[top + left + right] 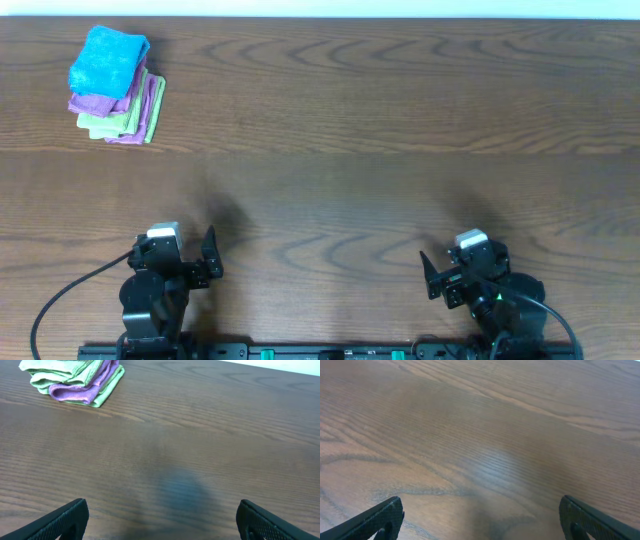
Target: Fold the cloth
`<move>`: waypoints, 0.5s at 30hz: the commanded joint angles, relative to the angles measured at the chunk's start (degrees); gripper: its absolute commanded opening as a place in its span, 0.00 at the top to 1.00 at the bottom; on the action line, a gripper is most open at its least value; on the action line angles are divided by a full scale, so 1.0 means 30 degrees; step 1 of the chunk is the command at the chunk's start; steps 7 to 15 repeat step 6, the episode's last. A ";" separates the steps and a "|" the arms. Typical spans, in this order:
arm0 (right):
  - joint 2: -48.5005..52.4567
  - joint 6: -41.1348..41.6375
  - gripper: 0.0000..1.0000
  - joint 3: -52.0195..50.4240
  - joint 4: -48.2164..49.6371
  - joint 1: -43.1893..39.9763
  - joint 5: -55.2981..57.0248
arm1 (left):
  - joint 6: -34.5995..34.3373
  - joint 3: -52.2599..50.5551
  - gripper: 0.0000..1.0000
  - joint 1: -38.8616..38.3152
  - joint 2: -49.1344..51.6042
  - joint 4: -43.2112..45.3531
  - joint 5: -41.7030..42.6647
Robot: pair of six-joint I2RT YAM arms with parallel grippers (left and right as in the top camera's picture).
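Observation:
A stack of folded cloths [115,88] lies at the far left of the table, with a blue one on top over purple and green ones. The purple and green layers also show in the left wrist view [75,380] at the top left. My left gripper [205,262] is open and empty near the table's front edge, far from the stack; its fingers show wide apart in the left wrist view [162,517]. My right gripper [432,275] is open and empty at the front right, with its fingers wide apart in the right wrist view [480,517].
The brown wooden table [360,130] fills the view. A black cable [70,290] runs from the left arm toward the front left. The arm bases sit along the front edge [320,350].

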 commanded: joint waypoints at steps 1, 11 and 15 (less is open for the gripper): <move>-0.0182 -0.0255 0.01 -0.0189 0.0015 -0.0189 -0.0153 | 0.0000 -0.0306 0.05 0.0073 -0.0117 0.0007 -0.0204; -0.0182 -0.0255 0.01 -0.0189 0.0015 -0.0189 -0.0146 | -0.0007 -0.0306 0.05 0.0073 -0.0117 0.0007 -0.0204; -0.0182 -0.0255 0.01 -0.0189 0.0015 -0.0189 -0.0146 | -0.0007 -0.0306 0.05 0.0073 -0.0117 0.0007 -0.0204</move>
